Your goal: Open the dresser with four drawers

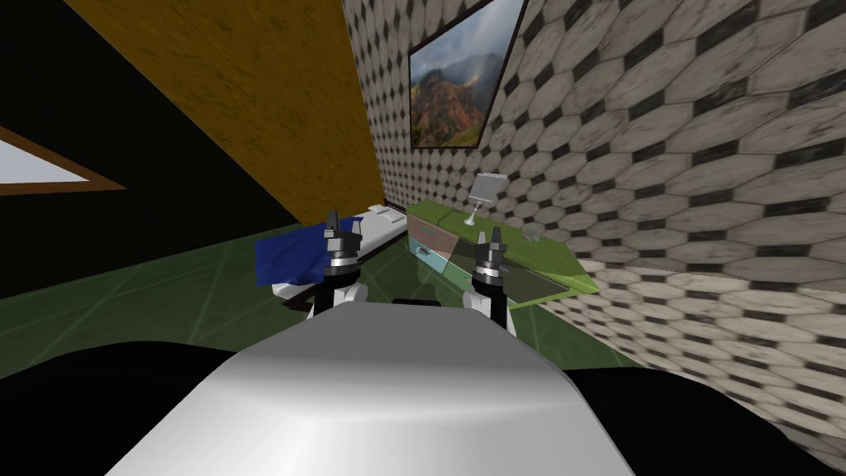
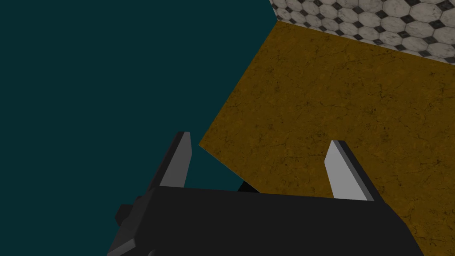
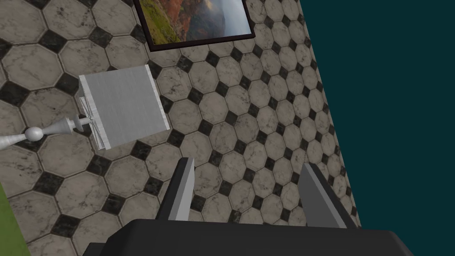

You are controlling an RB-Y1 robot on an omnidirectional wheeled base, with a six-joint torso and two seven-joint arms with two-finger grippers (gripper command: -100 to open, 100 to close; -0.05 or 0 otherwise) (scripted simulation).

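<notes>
At the far left lay a black area with a brown-framed pale panel (image 1: 37, 169) in it, and the green floor (image 1: 190, 289) ran open from there toward the bed. The bed's blue blanket (image 1: 289, 256) hung at its near end, and a white pillow (image 1: 382, 221) lay at the end nearer the tiled wall.

The left claw (image 1: 333, 223) was held up in front of the blanket. In its wrist view the left claw (image 2: 260, 138) had its two fingers spread wide, about a third of the frame apart. It gripped nothing and touched nothing.

The right claw (image 1: 491, 235) stood well apart from the left one, raised in front of the dresser (image 1: 541, 254). In its wrist view the right claw (image 3: 249, 162) was likewise wide open and empty.

The dresser, green, stood against the tiled wall just beyond the bed, with a narrow strip of floor between the two. Its front faced the bed with panels of mixed colours. I could not tell whether any drawer was pulled out, or what was inside. On its top surface a lamp (image 1: 486, 188) with a grey shade stood near the wall. In the right wrist view the lamp (image 3: 122, 104) lay beyond the claw's fingers, clear of them, beside an edge of the green top (image 3: 6, 222). A framed landscape painting (image 1: 454, 83) hung on the wall above.
</notes>
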